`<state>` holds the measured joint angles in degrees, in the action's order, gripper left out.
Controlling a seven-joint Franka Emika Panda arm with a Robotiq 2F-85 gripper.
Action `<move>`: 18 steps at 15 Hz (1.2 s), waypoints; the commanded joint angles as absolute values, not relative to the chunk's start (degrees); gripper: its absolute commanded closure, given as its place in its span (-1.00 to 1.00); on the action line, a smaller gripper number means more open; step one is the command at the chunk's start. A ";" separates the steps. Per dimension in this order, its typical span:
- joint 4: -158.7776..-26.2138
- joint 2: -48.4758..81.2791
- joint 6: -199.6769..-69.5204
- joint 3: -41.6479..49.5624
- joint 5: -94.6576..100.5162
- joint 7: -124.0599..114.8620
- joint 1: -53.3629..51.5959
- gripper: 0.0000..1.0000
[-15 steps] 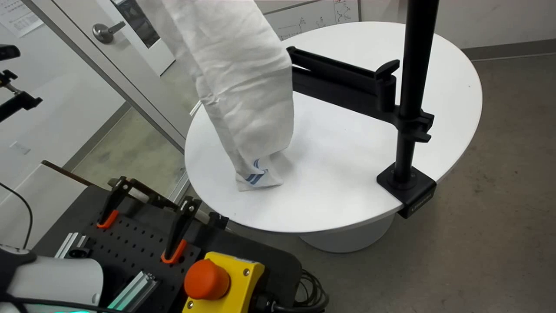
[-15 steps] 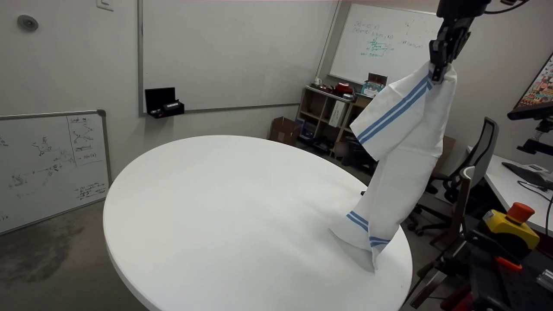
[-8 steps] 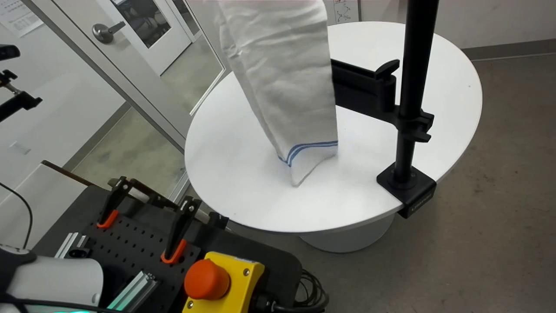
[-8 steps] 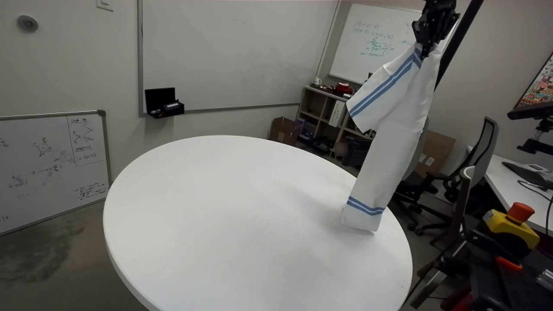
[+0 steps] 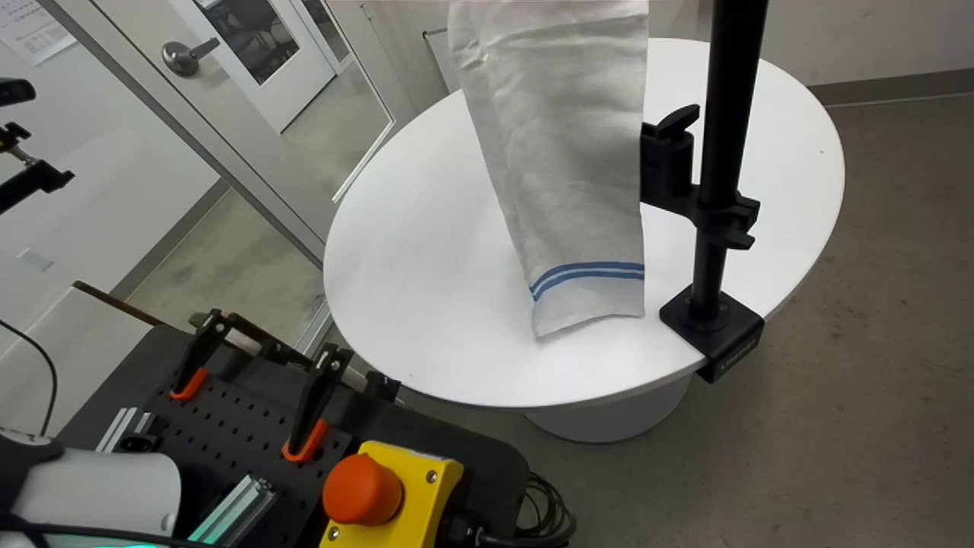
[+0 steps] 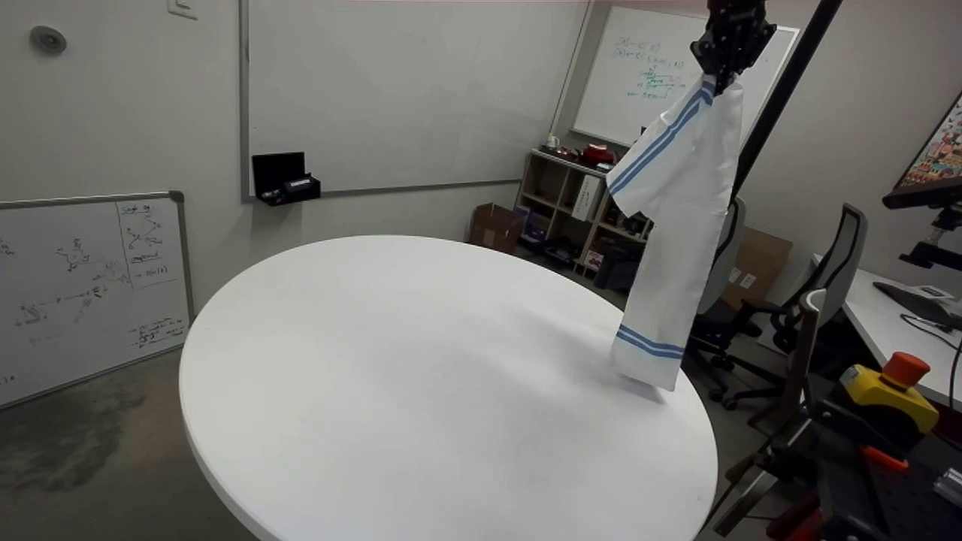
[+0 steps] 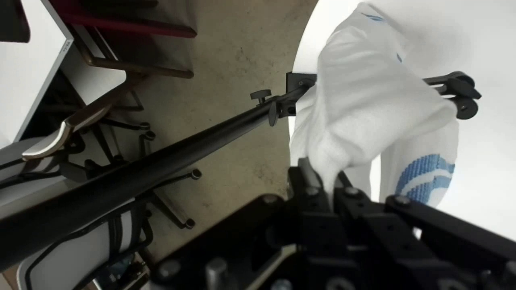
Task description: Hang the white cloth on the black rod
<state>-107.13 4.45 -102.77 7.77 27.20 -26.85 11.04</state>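
Observation:
The white cloth with blue stripes [image 5: 563,167] hangs long in both exterior views [image 6: 676,248]; its lower edge is at or just above the round white table, and I cannot tell if it touches. My gripper [image 6: 720,81] is shut on the cloth's upper end, high above the table; the cloth [image 7: 358,96] is pinched between the fingertips [image 7: 328,181] in the wrist view. The black rod, a horizontal arm [image 5: 666,171], comes off a black upright pole [image 5: 727,114]. The cloth hides most of this arm; its free end [image 7: 461,94] shows past the cloth in the wrist view.
The pole is clamped to the edge of the white table [image 6: 421,361] and rises past the gripper [image 6: 789,90]. A yellow box with a red button [image 5: 396,495] and black clamps [image 5: 316,396] sit on the robot's bench. Chairs [image 6: 721,263] stand beyond the table.
The cloth has moved right, closer to the upright pole, in an exterior view and covers more of the horizontal arm. The gripper has moved left and up in an exterior view, still holding it.

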 commanded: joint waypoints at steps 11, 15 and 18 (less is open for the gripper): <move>-70.90 37.54 -88.82 12.42 18.89 -25.48 10.44 0.39; -67.01 40.53 -87.22 12.41 18.26 -24.87 10.25 -0.17; -66.46 41.00 -87.10 12.36 18.62 -24.77 9.53 -0.65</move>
